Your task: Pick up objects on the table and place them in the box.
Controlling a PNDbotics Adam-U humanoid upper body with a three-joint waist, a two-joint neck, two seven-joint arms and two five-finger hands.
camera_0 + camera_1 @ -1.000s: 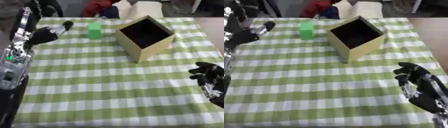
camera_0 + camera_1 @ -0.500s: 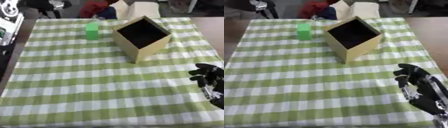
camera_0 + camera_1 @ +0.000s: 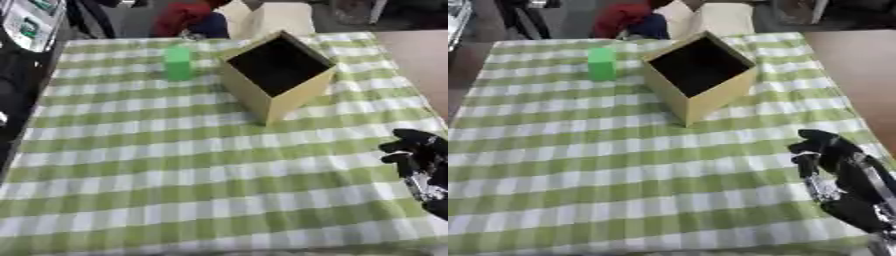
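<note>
Cardboard box (image 3: 277, 75) square, open; green block (image 3: 178, 63) rectangular.

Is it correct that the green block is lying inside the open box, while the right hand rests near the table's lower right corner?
Not quite. The green block stands on the checked tablecloth to the left of the open box, not inside it, as the right eye view shows. The right hand is indeed near the lower right corner.

A matt cardboard box (image 3: 278, 75) and smooth green block (image 3: 178, 63) sit on checked cloth (image 3: 175, 165).
</note>
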